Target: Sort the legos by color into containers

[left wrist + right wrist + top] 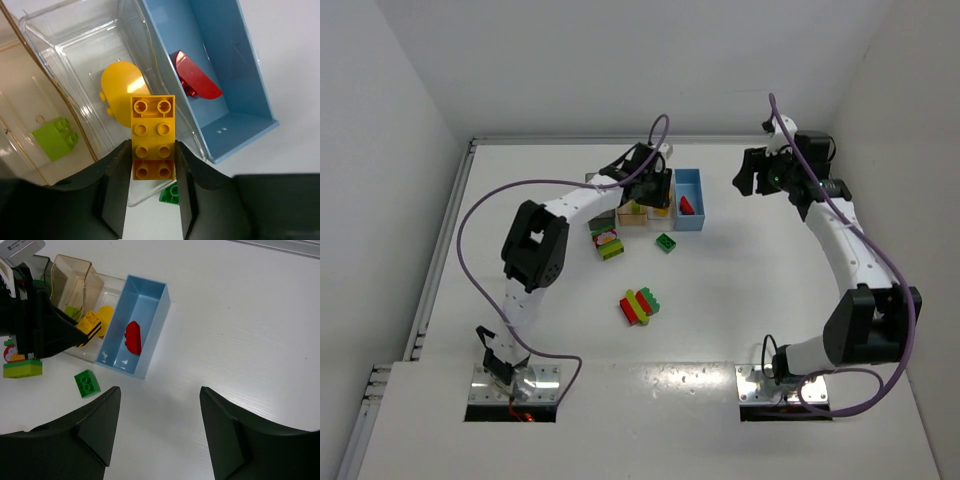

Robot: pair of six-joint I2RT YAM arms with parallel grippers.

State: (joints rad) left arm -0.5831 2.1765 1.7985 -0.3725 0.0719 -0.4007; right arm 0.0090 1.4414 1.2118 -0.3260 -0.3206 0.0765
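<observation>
My left gripper (152,170) is shut on a yellow studded brick (153,135) and holds it over the near end of the clear bin (75,45), which holds a rounded yellow piece (120,90). The blue bin (240,75) beside it holds a red piece (195,80). The tan bin (15,100) holds a lime brick (55,137). From above, the left gripper (655,190) is over the row of bins. My right gripper (160,395) is open and empty above bare table, right of the blue bin (150,295). The dark grey bin (40,262) is mostly hidden.
A dark green brick (666,243) lies just in front of the bins. A stuck cluster of red, yellow and green bricks (641,306) lies mid-table. Another small cluster (608,242) lies left of the green brick. White walls enclose the table on three sides.
</observation>
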